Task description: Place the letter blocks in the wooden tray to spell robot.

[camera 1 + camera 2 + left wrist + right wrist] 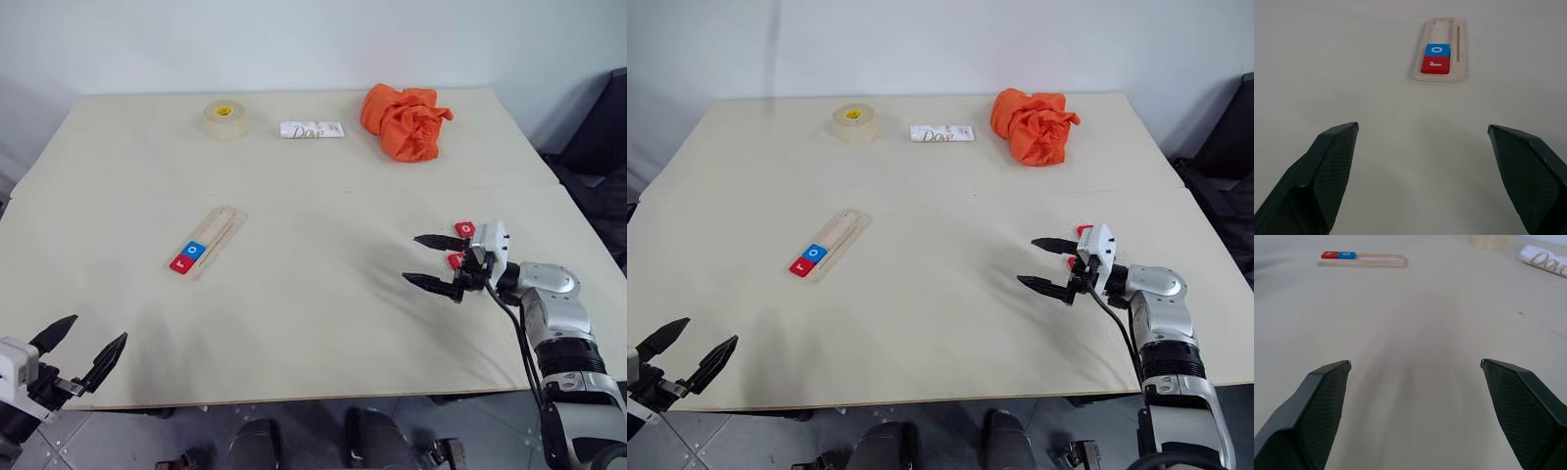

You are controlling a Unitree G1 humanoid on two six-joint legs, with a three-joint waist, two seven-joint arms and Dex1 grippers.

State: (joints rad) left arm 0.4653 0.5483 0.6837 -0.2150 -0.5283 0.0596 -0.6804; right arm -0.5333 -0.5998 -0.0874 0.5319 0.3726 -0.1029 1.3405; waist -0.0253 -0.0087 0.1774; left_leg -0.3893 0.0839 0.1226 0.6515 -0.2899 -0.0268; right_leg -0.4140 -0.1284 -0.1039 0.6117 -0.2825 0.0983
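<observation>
The wooden tray [217, 233] lies left of the table's middle, angled. At its near end sit a red letter block "r" [1435, 64] and, touching it, a blue "o" [1437, 49]; the rest of the groove is bare. Two more red letter blocks [464, 229] [455, 260] lie on the table at the right, partly hidden behind my right gripper's wrist. My right gripper [410, 258] is open and empty, held level above the table and pointing left toward the tray [1361, 259]. My left gripper [98, 328] is open and empty at the front left table edge.
Along the far edge stand a roll of tape [224, 118], a white Dove packet [312, 129] and a crumpled orange cloth [404, 119]. A dark chair [605, 137] stands off the table's right side. Bare tabletop [323, 294] lies between the two grippers.
</observation>
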